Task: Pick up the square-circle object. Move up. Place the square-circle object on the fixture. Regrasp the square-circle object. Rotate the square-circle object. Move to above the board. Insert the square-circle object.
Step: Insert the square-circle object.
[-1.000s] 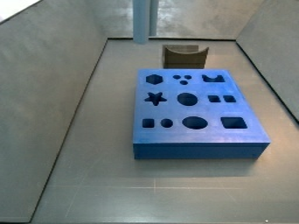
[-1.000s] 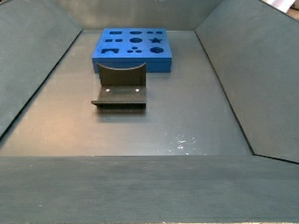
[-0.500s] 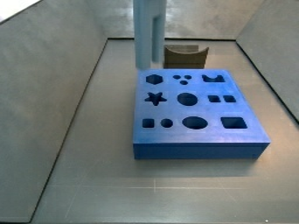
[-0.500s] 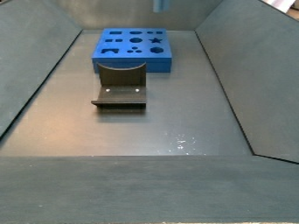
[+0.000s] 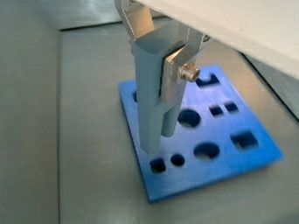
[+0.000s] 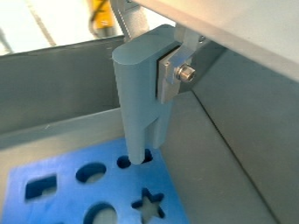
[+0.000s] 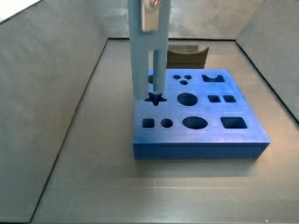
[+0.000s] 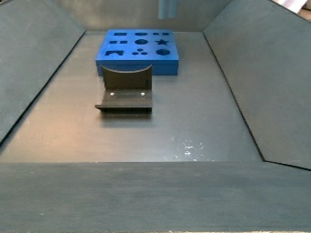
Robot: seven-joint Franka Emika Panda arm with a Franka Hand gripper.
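We see the square-circle object [image 7: 145,48] as a slim, pale blue-grey bar hanging upright over the left part of the board [image 7: 198,127], its lower end just above, or at, the star hole in a side view; we cannot tell whether it touches the slab. In both wrist views the peg [image 5: 153,96] looks flat-sided and long, with its lower tip close to the small square and round holes near the board's [image 5: 222,157] edge. The tool [image 5: 176,54] grips the peg's upper end: a flat silver finger [image 6: 177,74] with a screw head presses against one side of the peg [image 6: 138,96], so the fingers are pinched onto the object, not spread. The board is a thick blue square slab with dark star, circle, square and crown-like holes, lying on the grey floor. To the right and farther back, the dark fixture [image 7: 184,56] stands behind the board; in a side view the fixture [image 8: 124,97] sits nearer than the board [image 8: 138,52], apart from it.
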